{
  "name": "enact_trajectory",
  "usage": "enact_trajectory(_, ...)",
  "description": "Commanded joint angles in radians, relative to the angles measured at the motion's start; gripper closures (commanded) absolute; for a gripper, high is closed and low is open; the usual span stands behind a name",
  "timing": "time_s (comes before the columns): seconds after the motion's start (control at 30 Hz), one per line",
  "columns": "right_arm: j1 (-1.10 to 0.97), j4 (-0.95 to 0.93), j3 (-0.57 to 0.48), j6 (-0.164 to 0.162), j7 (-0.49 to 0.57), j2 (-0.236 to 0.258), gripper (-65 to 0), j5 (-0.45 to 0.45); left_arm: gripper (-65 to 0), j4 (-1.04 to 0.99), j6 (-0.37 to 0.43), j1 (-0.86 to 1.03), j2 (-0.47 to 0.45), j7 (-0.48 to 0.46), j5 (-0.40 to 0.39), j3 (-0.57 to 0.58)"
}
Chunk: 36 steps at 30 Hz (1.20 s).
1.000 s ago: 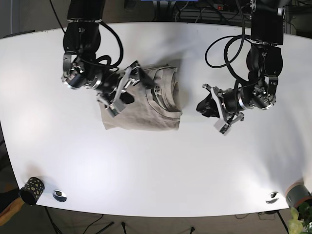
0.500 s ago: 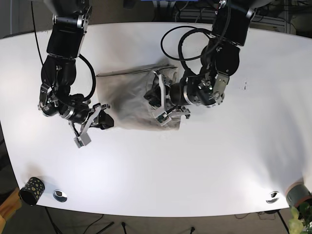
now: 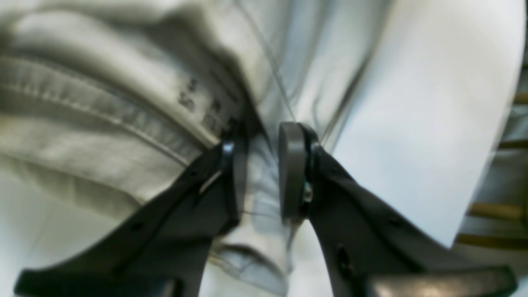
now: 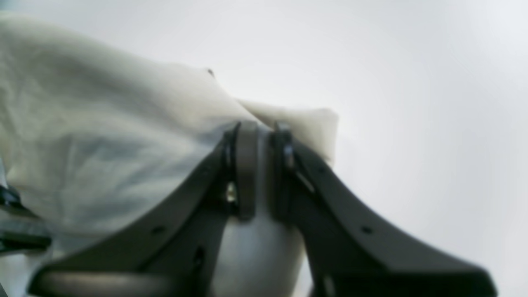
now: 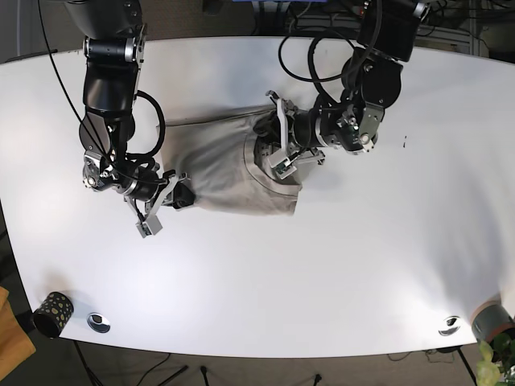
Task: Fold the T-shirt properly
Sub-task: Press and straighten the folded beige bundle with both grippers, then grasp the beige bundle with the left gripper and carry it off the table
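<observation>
A beige T-shirt (image 5: 217,161) lies partly folded on the white table (image 5: 322,257), collar towards the right. My left gripper (image 5: 278,149) is at the collar. In the left wrist view the left gripper (image 3: 264,132) stands part shut and empty on the shirt, beside the neck label. My right gripper (image 5: 179,197) is at the shirt's lower left corner. In the right wrist view the right gripper (image 4: 264,130) stands nearly closed, pinching the edge of the shirt (image 4: 103,136).
A black patterned cup (image 5: 52,312) stands at the front left corner beside a metal disc (image 5: 98,322). A second disc (image 5: 450,326) and a grey cup (image 5: 491,322) are at the front right. Cables hang behind the table's far edge.
My right gripper has moved from above the shirt onto its lower left corner. My left gripper has moved onto the collar, and the shirt's right side has bunched up.
</observation>
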Motion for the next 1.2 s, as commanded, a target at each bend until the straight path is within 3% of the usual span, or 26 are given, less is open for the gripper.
enact_trajectory(0.0,0.021,0.023,0.004,0.006,-0.004,0.019,-6.0,-0.005,-12.5,-0.055,0.020,-0.050,-0.027,-0.006,0.068,0.002)
enact_trajectory(0.2,-0.037,0.123,0.001,0.006,-0.008,0.024,-6.0,-0.011,-12.5,-0.186,0.020,-0.162,-0.097,-0.070,0.062,0.002)
enact_trajectory(0.3,-0.079,0.212,-0.001,0.006,-0.071,0.018,-6.0,-0.007,-12.5,-0.198,0.020,-0.213,-0.110,-0.070,0.062,-0.003)
enact_trajectory(0.53,-0.210,0.519,-0.021,0.006,-0.185,-0.045,-6.0,-0.016,-12.5,-0.087,0.020,-0.268,-0.143,-0.070,0.063,-0.006)
enact_trajectory(0.67,-0.226,0.610,-0.058,0.006,-0.215,-0.042,-6.0,-0.016,-12.5,0.020,0.023,-0.267,-0.145,-0.066,0.066,-0.050)
enact_trajectory(1.0,-0.111,0.425,-0.067,0.006,-0.185,-0.008,-6.0,-0.018,-12.6,0.180,0.024,-0.174,-0.142,-0.064,0.068,-0.193)
enact_trajectory(1.17,-0.092,0.339,-0.140,0.006,-0.126,-0.004,-6.0,-0.018,-12.8,0.216,0.026,-0.118,-0.137,-0.064,0.068,-0.222)
